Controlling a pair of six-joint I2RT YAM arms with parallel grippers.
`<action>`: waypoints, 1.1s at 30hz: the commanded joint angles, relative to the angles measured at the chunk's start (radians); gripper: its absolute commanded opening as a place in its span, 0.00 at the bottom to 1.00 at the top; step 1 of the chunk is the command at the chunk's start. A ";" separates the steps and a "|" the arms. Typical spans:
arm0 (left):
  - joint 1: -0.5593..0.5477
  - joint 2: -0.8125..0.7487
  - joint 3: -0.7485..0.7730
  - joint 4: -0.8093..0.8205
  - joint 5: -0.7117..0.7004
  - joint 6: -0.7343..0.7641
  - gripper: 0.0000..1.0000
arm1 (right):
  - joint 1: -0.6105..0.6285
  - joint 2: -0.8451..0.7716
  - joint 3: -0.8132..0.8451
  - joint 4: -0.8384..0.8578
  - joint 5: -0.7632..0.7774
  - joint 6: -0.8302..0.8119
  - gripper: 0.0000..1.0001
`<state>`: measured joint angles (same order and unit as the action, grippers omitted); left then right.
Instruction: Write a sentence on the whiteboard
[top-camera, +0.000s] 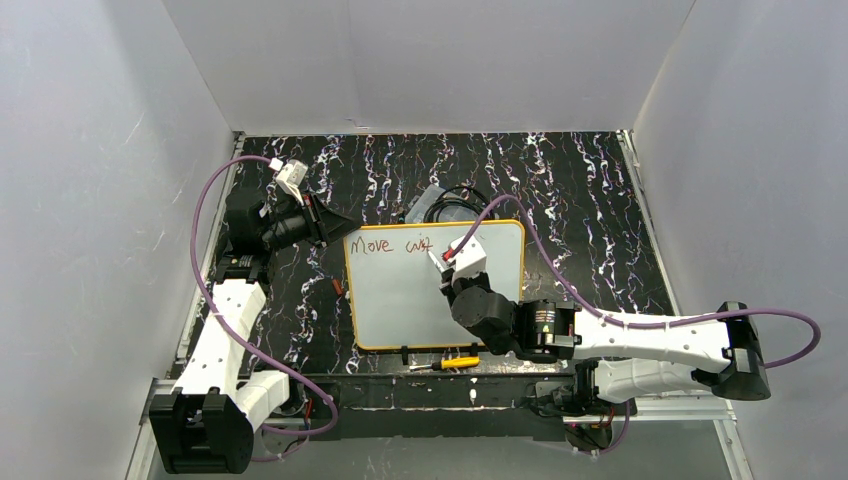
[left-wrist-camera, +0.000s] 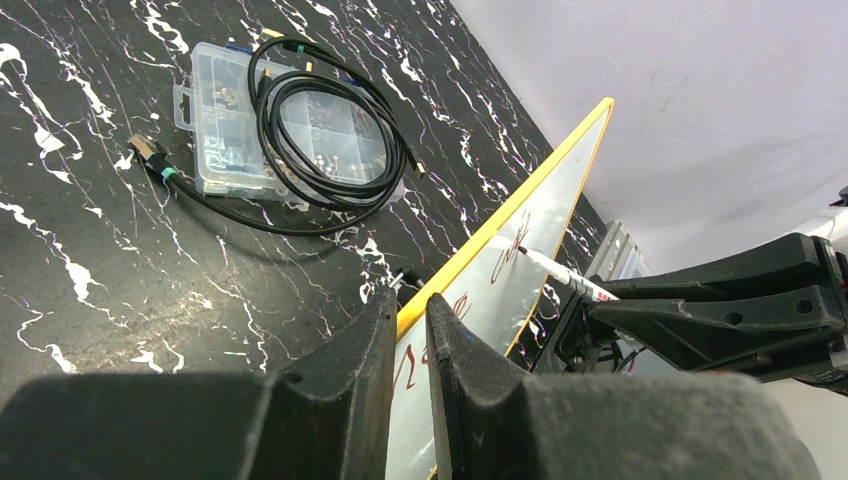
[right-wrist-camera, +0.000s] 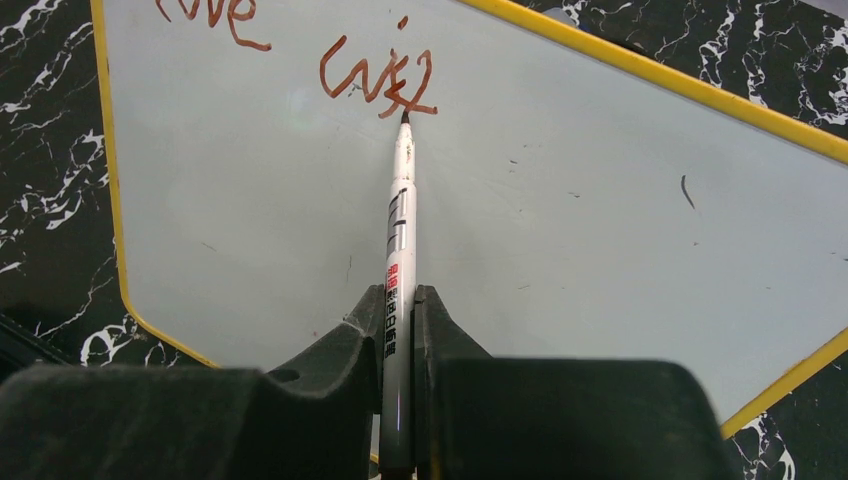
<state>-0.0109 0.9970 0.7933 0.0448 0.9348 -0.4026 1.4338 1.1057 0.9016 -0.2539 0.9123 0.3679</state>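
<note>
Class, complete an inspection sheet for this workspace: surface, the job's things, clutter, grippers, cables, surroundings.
Surface: black marbled table with white veins.
Job's things: yellow-rimmed whiteboard; the sentence reads "Move" plus a scrawled word; the marker has its tip on the last stroke.
Clutter: clear compartment box beyond the board; yellow-handled screwdriver at the near edge.
Grippers: left gripper, fingers shut on the whiteboard's rim; right gripper shut on the marker.
Cables: black cable coiled on the box; a purple cable loops off each arm.
Surroundings: plain white walls.
</note>
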 joint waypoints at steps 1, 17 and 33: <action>-0.014 -0.022 -0.003 -0.026 0.053 0.001 0.16 | -0.004 -0.016 -0.002 -0.069 0.003 0.038 0.01; -0.013 -0.021 -0.002 -0.026 0.053 0.001 0.15 | -0.004 -0.059 0.001 -0.066 0.036 0.035 0.01; -0.014 -0.024 -0.002 -0.025 0.053 0.001 0.16 | -0.004 -0.096 0.013 0.113 0.065 -0.096 0.01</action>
<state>-0.0109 0.9962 0.7937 0.0471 0.9428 -0.4038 1.4334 0.9840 0.8787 -0.2333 0.9363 0.3222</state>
